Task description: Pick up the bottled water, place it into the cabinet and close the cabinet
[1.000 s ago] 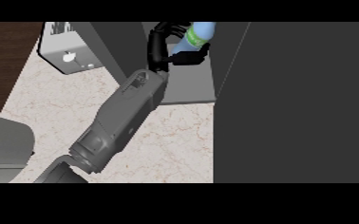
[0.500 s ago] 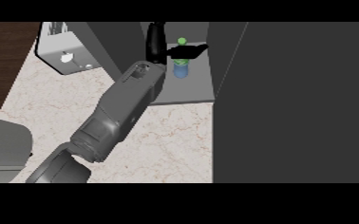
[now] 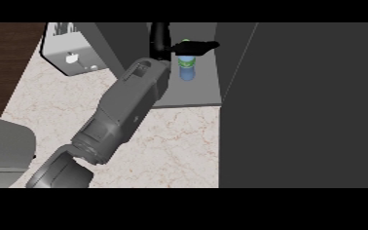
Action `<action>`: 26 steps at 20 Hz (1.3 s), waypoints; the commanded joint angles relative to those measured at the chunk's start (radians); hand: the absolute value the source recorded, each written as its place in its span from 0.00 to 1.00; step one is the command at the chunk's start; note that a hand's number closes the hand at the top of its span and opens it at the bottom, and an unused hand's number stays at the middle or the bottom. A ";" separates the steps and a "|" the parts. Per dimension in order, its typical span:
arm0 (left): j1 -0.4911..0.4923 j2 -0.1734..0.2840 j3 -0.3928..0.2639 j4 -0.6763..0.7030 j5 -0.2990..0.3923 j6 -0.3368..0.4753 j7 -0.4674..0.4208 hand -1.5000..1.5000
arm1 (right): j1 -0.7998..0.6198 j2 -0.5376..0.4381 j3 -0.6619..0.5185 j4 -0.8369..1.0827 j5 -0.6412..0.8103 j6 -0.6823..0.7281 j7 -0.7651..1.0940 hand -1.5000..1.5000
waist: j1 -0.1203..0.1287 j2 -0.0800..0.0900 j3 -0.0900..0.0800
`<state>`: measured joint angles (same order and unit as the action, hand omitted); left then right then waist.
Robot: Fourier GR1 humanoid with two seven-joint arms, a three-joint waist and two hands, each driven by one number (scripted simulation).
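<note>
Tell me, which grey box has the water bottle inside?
The open dark cabinet; the bottled water stands on its floor. The light grey box at left holds none.

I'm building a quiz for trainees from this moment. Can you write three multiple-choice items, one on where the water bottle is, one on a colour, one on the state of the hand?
1. Where is the bottled water?
A. Standing on the cabinet shelf
B. Lying on the marble counter
C. On top of the toaster

2. What colour is the bottle's cap?
A. Red
B. Green
C. White

3. How is the left hand placed?
A. Curled round the middle of the bottle
C. Resting flat on the counter
B. Open at the top of the bottle, fingers extended past the cap

Answers:
1. A: the bottle stands upright inside the open cabinet, on its grey floor.
2. B: a green cap shows just under the black fingers.
3. B: the fingers stretch out straight over the cap, and the bottle body below is uncovered.
</note>
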<state>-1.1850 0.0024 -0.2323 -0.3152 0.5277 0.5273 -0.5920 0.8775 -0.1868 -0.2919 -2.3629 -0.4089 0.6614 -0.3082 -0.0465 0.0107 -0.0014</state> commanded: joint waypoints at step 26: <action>0.746 0.092 -0.396 -1.089 0.001 0.036 0.202 0.00 | -0.056 0.029 0.068 -0.145 -0.013 -0.093 0.150 0.00 | 0.063 -0.019 0.000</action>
<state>-0.5769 0.0583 -0.5735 -1.2455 0.5542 0.5412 -0.4045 0.8154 -0.1666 -0.2261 -2.3691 -0.4204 0.5996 -0.2181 0.0157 -0.0086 -0.0009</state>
